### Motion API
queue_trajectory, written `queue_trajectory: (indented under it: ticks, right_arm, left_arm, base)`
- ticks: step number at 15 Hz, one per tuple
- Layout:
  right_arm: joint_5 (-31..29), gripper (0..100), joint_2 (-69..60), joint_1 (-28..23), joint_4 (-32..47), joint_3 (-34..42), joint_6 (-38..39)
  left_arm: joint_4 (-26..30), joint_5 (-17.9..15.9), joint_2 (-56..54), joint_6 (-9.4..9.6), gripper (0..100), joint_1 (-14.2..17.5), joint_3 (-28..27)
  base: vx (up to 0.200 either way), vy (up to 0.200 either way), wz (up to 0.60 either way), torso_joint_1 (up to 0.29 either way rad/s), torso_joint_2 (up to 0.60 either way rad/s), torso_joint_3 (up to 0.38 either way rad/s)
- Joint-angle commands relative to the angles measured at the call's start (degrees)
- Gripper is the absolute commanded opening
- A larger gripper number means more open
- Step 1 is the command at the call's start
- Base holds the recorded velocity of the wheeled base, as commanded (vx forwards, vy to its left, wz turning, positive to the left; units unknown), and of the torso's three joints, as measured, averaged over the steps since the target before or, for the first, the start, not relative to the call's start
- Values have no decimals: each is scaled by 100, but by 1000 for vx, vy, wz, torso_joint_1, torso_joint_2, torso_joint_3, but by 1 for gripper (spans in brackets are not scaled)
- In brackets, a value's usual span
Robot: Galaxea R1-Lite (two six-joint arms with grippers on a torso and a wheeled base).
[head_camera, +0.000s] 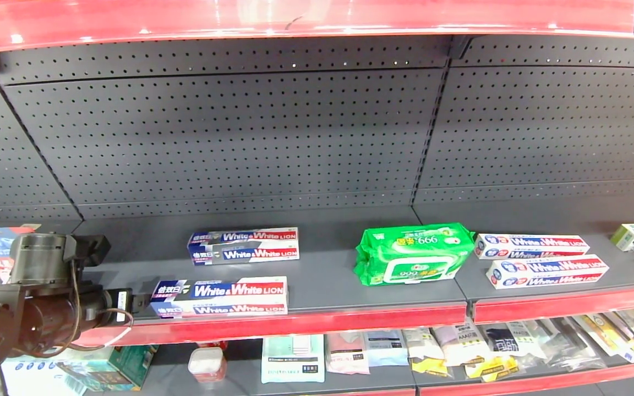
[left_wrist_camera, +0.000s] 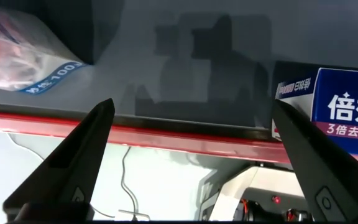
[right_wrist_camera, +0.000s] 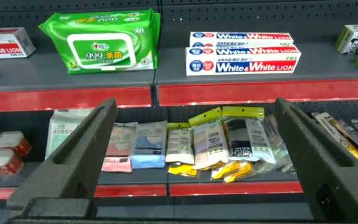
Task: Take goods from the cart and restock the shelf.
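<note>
We start w/ the grey metal shelf w/ a red front lip [head_camera: 328,286]: much of the board is bare, so there's room to restock. Towards the R lies the green soft pack of wet wipes [head_camera: 413,253], flat, flap up. Just R of it a pair of white-blue-red toothpaste cartons [head_camera: 540,263] lie one behind the other, long faces out, prob. so labels read from the aisle. L of centre, the rear toothpaste carton [head_camera: 244,246] sits well back, and the front white-blue-red toothpaste carton [head_camera: 220,297] lies flat right along the lip. We judge that one the item in hand. The L gripper [left_wrist_camera: 191,106] sits level w/ the lip at that carton's L end, fingers spread wide, nothing between them. The carton is just beside one finger, contact unclear. The R gripper [right_wrist_camera: 196,102] hangs back from the shelf, facing wipes & carton pair, fingers likewise wide apart & empty, so free for the next pick, we reckon.
</note>
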Motion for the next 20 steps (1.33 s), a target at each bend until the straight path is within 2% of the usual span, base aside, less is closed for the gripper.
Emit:
queue_trajectory:
  ticks: [1, 10, 20]
  right_arm:
    - [0, 100, 9, 0, -1, 0, 0]
    - [0, 100, 9, 0, -1, 0, 0]
    - [0, 100, 9, 0, -1, 0, 0]
  left_arm:
    - [-1, 5, -8, -1, 100, -61, -2]
    - [-1, 5, 1, -1, 100, -123, -2]
    - [-10, 23, 36, -54, 100, -325, -2]
  base:
    - [0, 0, 0, 0, 0, 0]
    - [0, 0, 0, 0, 0, 0]
    - [0, 0, 0, 0, 0, 0]
